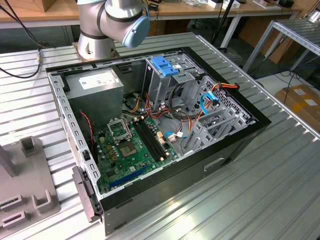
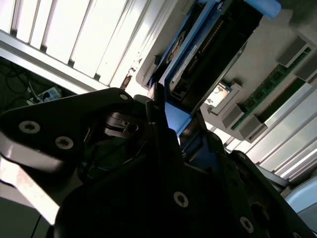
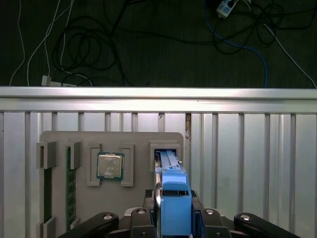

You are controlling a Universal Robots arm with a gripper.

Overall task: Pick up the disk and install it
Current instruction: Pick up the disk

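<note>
Now the hand [image 3: 174, 213] pinches the disk [image 3: 171, 191], which stands on edge, its long side pointing into the grey tray's [image 3: 99, 141] slot.

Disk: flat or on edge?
On edge: the disk shows its narrow blue edge, one end at a slot in the grey tray.

computer case [image 1: 165, 195] | motherboard [image 1: 127, 150] inside | processor chip [image 3: 109, 165] on grey tray [image 3: 114, 208]
</note>
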